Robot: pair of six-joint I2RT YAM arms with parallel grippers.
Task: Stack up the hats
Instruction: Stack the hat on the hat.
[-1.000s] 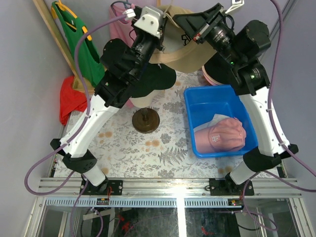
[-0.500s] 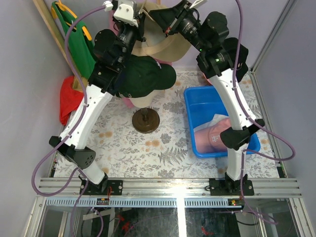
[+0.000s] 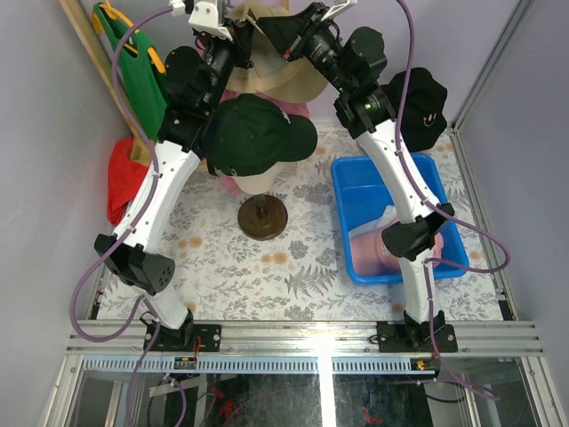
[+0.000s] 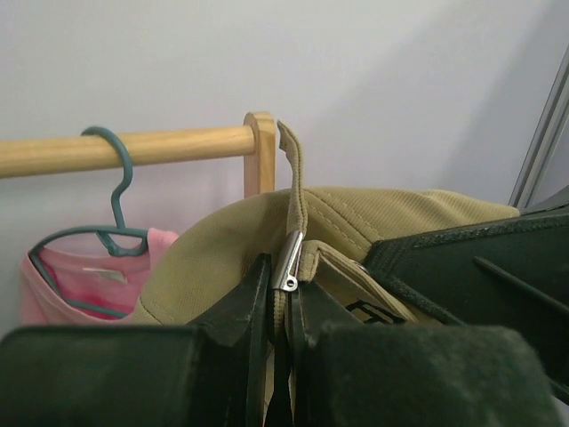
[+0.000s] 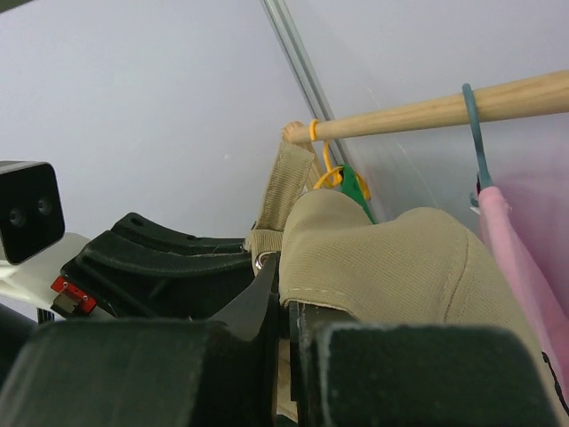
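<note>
Both arms reached to the far side of the table, the left arm [image 3: 164,178] and right arm [image 3: 396,169] meeting at a tan baseball cap [image 3: 289,84] held up high. Just below it, a dark green cap [image 3: 258,133] sat on the cream mannequin head [image 3: 258,184]. A pink cap [image 3: 364,253] lay in the blue bin [image 3: 373,191], and a black bucket hat [image 3: 425,98] sat beyond it.
</note>
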